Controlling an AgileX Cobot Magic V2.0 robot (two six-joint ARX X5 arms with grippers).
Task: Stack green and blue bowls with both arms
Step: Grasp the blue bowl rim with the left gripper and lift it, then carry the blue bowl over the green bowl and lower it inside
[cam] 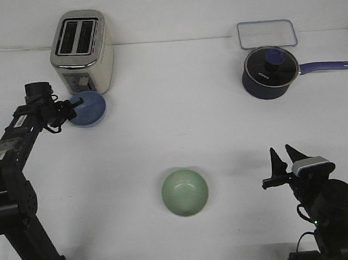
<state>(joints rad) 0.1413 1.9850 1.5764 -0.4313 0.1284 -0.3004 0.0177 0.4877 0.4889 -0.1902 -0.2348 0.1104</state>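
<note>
right claw [286,155] spread; left claw [75,105] partly hides blue bowl [89,109], grip unclear.

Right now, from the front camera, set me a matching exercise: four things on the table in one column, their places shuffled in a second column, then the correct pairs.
Things:
1. blue bowl
2. green bowl
3. saucepan
4. right gripper

Places:
A. near edge of the table, about midway across, standing alone
B. far right, in front of the clear container
C. at the left gripper, in front of the toaster
D. near right, pointing away from the robot, holding nothing

Pairs: 1-C, 2-A, 3-B, 4-D
</note>
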